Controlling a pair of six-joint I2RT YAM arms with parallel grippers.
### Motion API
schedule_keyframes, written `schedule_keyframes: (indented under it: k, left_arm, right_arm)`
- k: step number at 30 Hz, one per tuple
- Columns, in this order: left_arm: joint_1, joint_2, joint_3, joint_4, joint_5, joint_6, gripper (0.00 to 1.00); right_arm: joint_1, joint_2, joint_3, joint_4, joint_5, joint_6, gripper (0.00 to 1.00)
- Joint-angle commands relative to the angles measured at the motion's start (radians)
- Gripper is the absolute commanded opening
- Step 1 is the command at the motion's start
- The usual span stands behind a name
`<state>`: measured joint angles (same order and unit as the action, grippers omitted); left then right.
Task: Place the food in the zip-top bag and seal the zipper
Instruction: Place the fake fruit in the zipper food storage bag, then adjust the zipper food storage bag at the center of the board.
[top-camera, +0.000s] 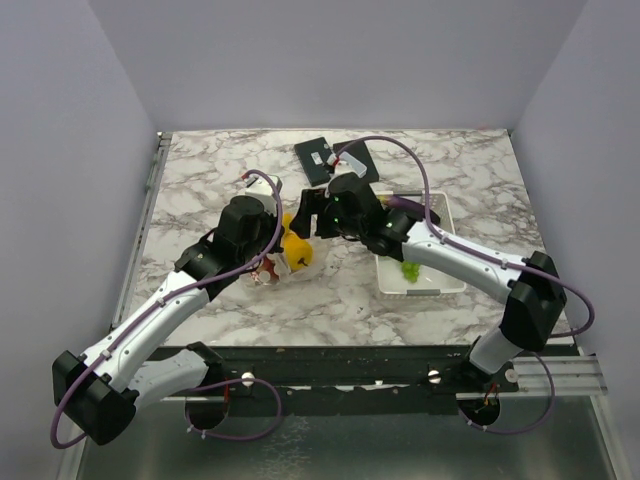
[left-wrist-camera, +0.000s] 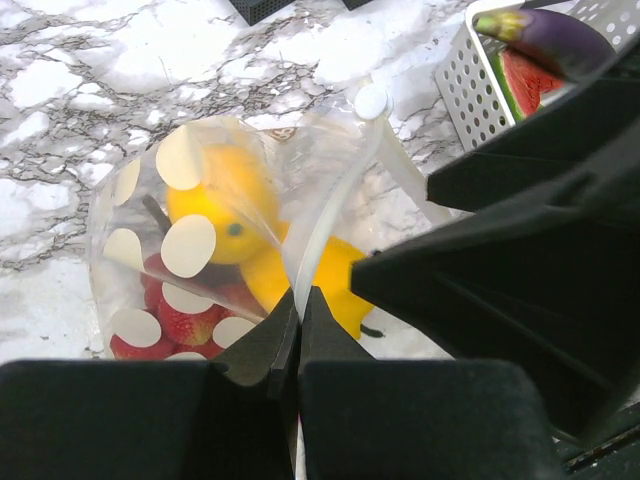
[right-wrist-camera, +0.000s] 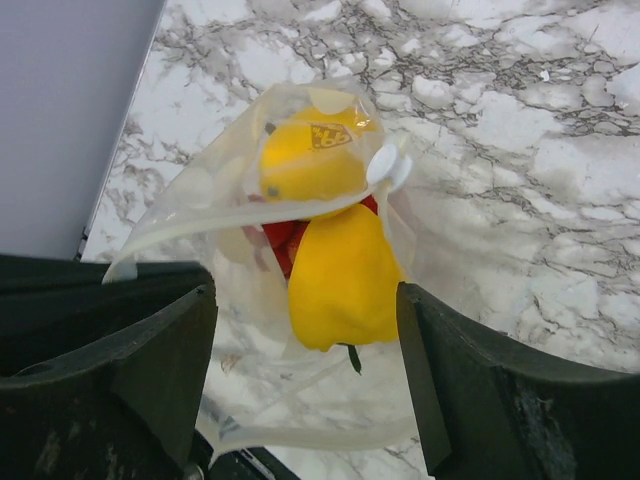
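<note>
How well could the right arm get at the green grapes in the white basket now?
Probably yes: the right claw stands open, and the grapes lie uncovered in the basket just beside that arm.

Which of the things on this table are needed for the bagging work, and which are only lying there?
For the job: zip-top bag, yellow fruits, strawberries, eggplant, watermelon slice, grapes.
Only lying about: white basket, black flat object at the far edge.
</note>
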<state>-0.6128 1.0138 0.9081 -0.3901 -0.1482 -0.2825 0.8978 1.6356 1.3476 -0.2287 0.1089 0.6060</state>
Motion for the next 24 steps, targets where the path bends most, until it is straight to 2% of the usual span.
schedule_keyframes:
  k: [1,11,18,24]
  left_arm:
    - [-0.005,-0.001,0.001,0.011,-0.008,0.004,0.0]
    - [-0.005,-0.001,0.0,0.01,-0.013,0.007,0.0]
    - [-0.006,0.0,0.0,0.008,-0.014,0.007,0.0]
    - [-0.005,0.002,-0.001,0.008,-0.007,0.009,0.0]
  right_arm:
    - [0.009,-0.088,-0.062,-0.024,-0.03,-0.015,0.77]
    - [0.009,-0.172,-0.184,-0.076,0.052,0.011,0.72]
    - [0.009,-0.169,-0.281,-0.015,0.015,0.071,0.67]
    - [0.01,-0.129,-0.295,0.032,-0.01,0.108,0.61]
